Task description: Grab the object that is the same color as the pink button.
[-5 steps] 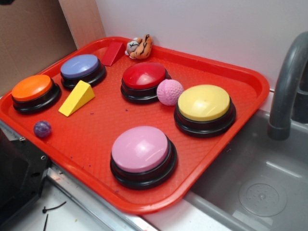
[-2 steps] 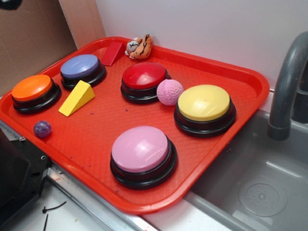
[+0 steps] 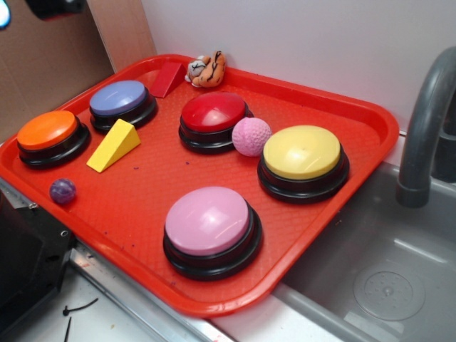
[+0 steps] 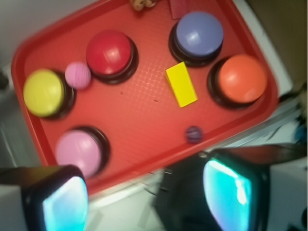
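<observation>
The pink dimpled ball (image 3: 251,136) (image 4: 78,75) rests on the red tray (image 3: 142,192) between the red-topped button (image 3: 214,114) and the yellow button (image 3: 302,152), touching or nearly touching both. Near the tray's front edge sits the pink button (image 3: 208,221) (image 4: 78,153). My gripper (image 4: 147,195) hangs high above the tray's near-left side, well away from the ball; its two cyan-padded fingers (image 4: 65,204) stand wide apart, open and empty. In the exterior view only a dark part of the arm (image 3: 53,7) shows at the top left corner.
On the tray also stand a blue-purple button (image 3: 119,98), an orange button (image 3: 47,130), a yellow wedge (image 3: 114,144), a red block (image 3: 167,78), a toy tiger (image 3: 206,70) and a purple marble (image 3: 63,190). A sink (image 3: 385,271) with a grey faucet (image 3: 426,121) lies right.
The arm's dark part has moved rightward and further into view at the top left corner. Nothing on the tray has moved.
</observation>
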Tool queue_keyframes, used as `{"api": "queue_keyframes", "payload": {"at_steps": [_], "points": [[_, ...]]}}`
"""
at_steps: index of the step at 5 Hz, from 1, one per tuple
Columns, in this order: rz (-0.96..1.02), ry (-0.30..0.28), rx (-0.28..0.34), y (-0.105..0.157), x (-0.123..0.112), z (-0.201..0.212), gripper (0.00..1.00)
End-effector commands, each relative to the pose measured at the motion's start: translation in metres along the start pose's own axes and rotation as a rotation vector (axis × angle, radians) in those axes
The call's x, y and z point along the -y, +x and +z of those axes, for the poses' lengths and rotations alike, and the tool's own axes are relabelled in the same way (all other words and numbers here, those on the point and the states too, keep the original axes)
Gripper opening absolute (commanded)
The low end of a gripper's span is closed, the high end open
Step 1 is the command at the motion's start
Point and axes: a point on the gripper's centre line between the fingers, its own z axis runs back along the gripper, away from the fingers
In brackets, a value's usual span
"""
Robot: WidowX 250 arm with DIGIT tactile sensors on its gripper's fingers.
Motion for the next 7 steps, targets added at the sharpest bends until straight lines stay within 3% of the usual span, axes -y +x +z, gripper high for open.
{"api": "queue_keyframes", "payload": {"at_steps": [1,2,4,7], "points": [[0.358,-0.077,0.035,0.032,0.035,-0.037,1.00],[0.528,-0.082,0.036,0.044,0.053,-0.061,1.00],[0.774,-0.007,0.080,0.056,0.078,-0.112,1.00],[0.872,0.051,0.106,0.087,0.089,-0.174,1.00]]}}
